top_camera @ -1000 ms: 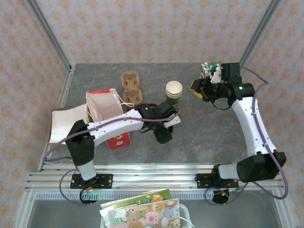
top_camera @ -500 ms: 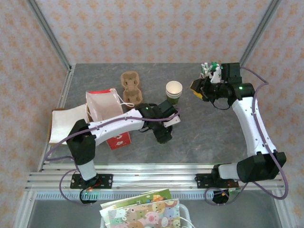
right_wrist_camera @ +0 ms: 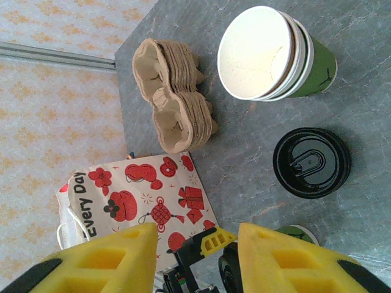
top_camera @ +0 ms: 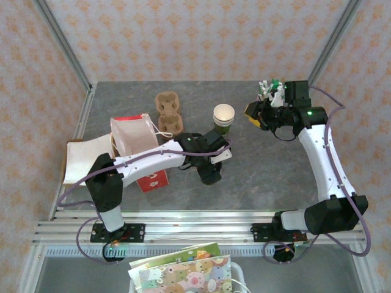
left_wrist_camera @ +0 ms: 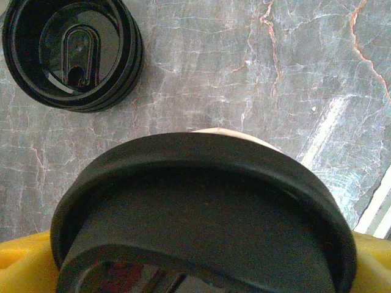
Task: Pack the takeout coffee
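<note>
The takeout coffee stands on the grey marbled tabletop near the middle. It is just right of the red-and-white paper bag and on the near side of the stack of lidless green cups. The left pincer hangs over it, with a yellow finger at either edge of the black lid. From the left wrist view I honestly cannot tell whether they press on it or merely flank it. A loose black lid lies on the stone close by, apart from the cup. The stacked pulp carriers sit further back. The right pincer hovers high at the far right, fingers apart, nothing between them.
</note>
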